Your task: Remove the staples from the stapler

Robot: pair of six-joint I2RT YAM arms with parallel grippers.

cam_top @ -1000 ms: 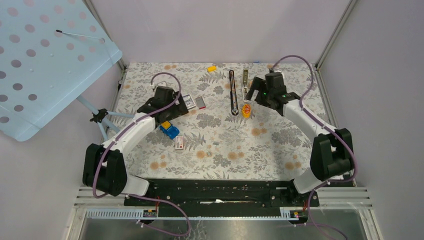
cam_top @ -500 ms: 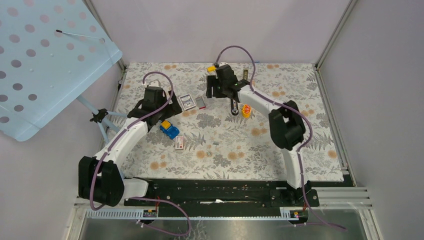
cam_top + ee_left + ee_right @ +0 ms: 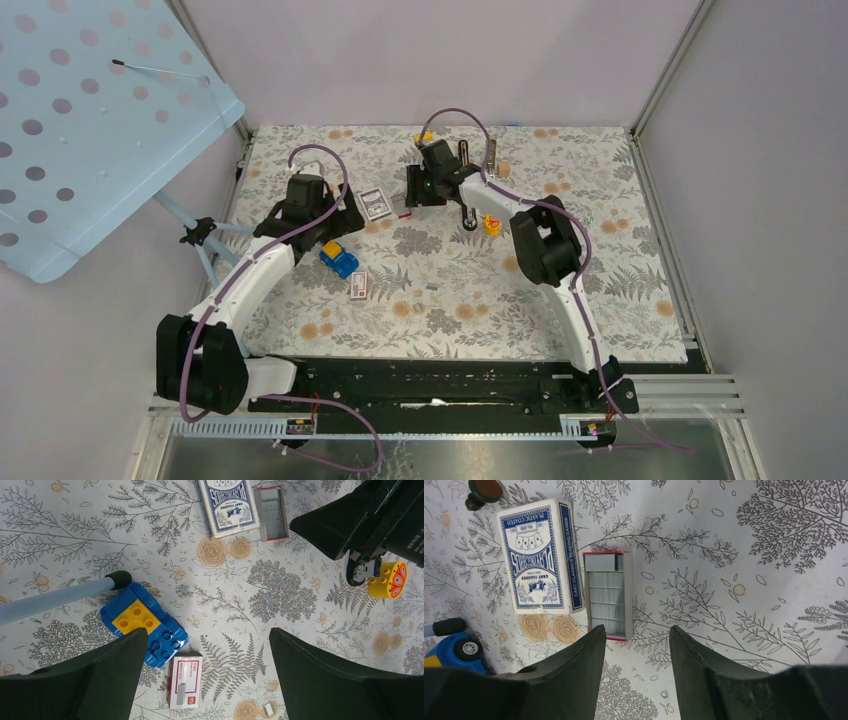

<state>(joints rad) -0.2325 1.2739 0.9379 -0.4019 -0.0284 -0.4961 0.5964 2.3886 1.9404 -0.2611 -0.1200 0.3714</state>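
Overhead, the right gripper (image 3: pixel 636 630) hangs with its fingers half apart and empty. The stapler (image 3: pixel 468 216) lies just to its right, and the staples (image 3: pixel 432 286) well nearer the front edge. The left gripper (image 3: pixel 209 632) gapes wide, empty. A floral surface (image 3: pixel 560 290) sits between lilac walls (image 3: pixel 450 60).

Rear overhead view, wrist views downward, sharing card box (image 3: pixel 541 555)

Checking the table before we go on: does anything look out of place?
A small loose strip of staples lies alone on the cloth, apart from the open staple box beside the playing-card box. A light-blue stand leg also reaches over the cloth, its foot right by the blue toy car.
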